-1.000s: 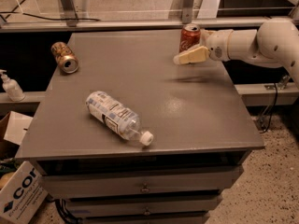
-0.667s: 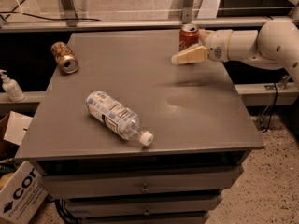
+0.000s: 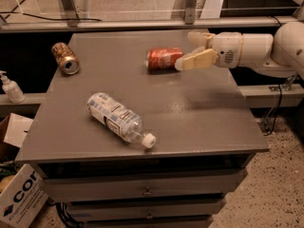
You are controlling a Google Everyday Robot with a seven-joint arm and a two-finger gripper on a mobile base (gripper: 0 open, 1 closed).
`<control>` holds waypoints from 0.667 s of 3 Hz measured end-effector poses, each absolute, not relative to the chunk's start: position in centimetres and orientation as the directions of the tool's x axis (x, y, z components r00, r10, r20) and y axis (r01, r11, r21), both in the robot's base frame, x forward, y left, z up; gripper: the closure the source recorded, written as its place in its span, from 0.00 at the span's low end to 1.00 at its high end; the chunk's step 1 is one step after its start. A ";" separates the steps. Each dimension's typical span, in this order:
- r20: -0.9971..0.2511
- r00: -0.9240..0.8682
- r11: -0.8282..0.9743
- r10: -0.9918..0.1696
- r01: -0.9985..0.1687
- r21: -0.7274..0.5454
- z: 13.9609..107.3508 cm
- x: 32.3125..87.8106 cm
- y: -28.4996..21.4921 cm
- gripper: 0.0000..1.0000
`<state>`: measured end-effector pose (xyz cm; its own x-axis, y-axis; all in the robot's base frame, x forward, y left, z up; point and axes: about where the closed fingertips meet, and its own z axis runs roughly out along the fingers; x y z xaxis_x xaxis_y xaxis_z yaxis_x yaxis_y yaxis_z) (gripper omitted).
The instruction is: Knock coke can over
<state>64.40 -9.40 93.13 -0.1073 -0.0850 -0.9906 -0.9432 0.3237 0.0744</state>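
Note:
The red coke can (image 3: 164,59) lies on its side on the grey table top (image 3: 199,118), towards the back, its long axis running left to right. My gripper (image 3: 192,50) comes in from the right on a white arm and sits right at the can's right end, one cream finger (image 3: 195,60) against or just beside it. The other finger (image 3: 198,37) is behind, further back.
A gold-brown patterned can (image 3: 65,58) lies on its side at the back left. A clear plastic bottle with a white label (image 3: 120,119) lies at the front centre-left. A glass partition with metal posts stands behind the table. A cardboard box (image 3: 19,198) sits on the floor at the left.
The coke can stood upright at the back right behind my gripper; now it lies on its side further left on the table. My gripper has risen a little and turned.

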 end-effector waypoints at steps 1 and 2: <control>-0.993 -0.103 0.255 -0.061 -0.963 0.085 95.0 60.9 -9.0 0.00; -0.993 -0.101 0.232 -0.058 -0.969 0.085 95.9 59.1 -9.0 0.00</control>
